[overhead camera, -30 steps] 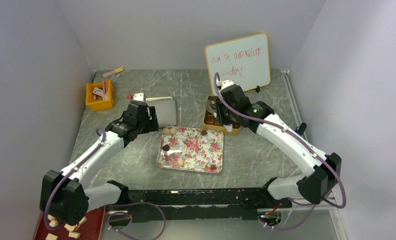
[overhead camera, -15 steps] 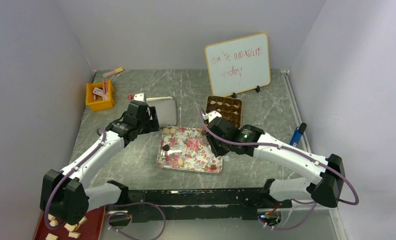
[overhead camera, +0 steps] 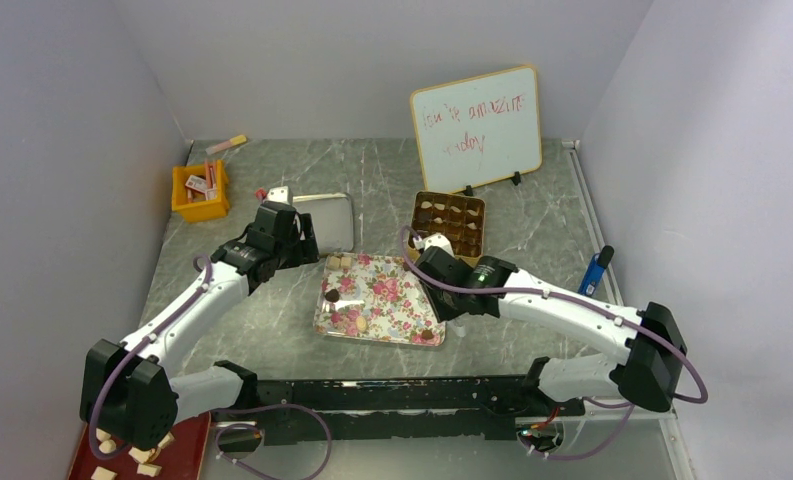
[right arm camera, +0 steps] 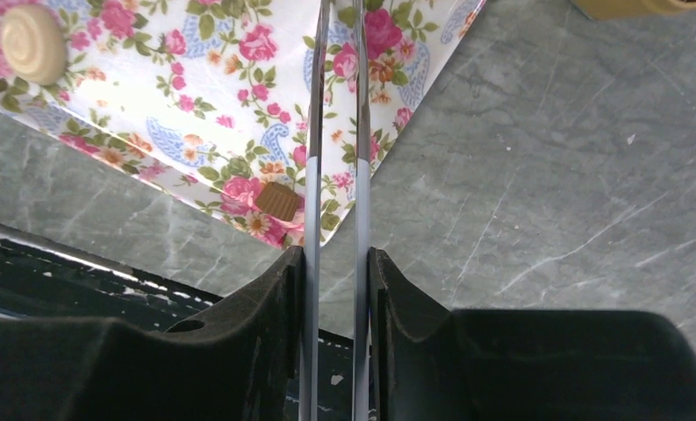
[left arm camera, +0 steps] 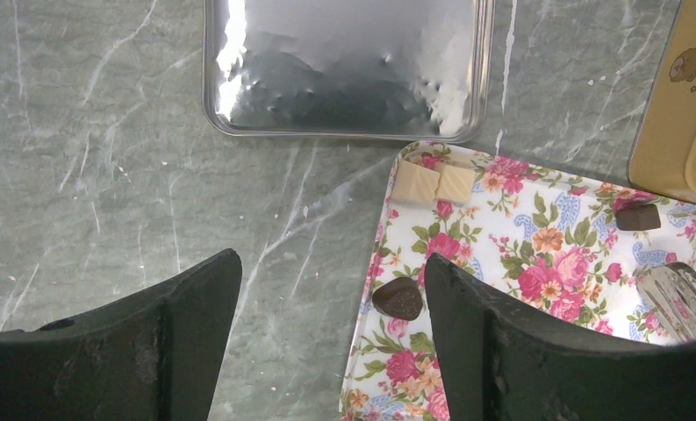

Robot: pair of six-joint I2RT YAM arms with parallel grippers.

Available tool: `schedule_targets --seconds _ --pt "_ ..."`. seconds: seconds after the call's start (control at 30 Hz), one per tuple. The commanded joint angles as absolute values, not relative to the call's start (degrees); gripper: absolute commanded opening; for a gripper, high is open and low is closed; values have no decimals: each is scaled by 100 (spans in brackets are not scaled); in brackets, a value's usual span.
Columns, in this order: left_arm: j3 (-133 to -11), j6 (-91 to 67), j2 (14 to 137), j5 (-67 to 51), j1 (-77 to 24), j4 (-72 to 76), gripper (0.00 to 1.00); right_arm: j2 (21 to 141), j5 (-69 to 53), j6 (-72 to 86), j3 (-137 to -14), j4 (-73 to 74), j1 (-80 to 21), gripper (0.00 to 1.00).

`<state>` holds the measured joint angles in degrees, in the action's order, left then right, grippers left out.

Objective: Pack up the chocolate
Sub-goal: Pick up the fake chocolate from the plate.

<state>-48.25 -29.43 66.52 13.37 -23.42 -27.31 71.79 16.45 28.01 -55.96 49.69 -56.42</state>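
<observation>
**Top view**
- My left gripper: fingers wide apart with nothing between them, over the tabletop just off the far left corner of the floral tray
- My right gripper: over the tray's right edge; the wrist hides my fingers here
- The chocolate: loose pieces on the tray, namely a cream pair at the far left corner, a dark one by the left edge, a cream round toward the near edge, a brown one at the near right corner and a dark one at the far right corner; more sit in the compartments of the brown box just beyond that corner
- Also: silver tin beside the tray's far left corner; whiteboard at the tabletop's far edge; yellow bin by its left edge

**Left wrist view**
- My fingers are spread and empty, with bare tabletop and the tray's left edge between them
- Cream pair touching each other at the tray's corner; dark oval near one fingertip; dark square along the far edge; tip of the metal tongs over the tray

**Right wrist view**
- My fingers are closed on the metal tongs, the two blades pinched to a narrow gap and reaching over the tray's near right corner
- Tan ridged piece just beside one blade, outside the gap; cream round well apart
</observation>
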Motion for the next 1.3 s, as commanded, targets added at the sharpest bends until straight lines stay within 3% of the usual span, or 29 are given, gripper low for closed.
schedule_targets --seconds 0.0,0.73,1.27 --pt "-5010 -2988 6504 1327 -2317 -2689 81 7266 1666 2989 -5420 4642 -5690 29" --pt "-4983 -2910 6628 1376 -2317 -2585 81 8130 1748 2894 -5644 4170 -5704 40" --pt "-5054 -2813 6802 1419 -2312 -2488 82 8642 1914 2799 -5936 4107 -5704 42"
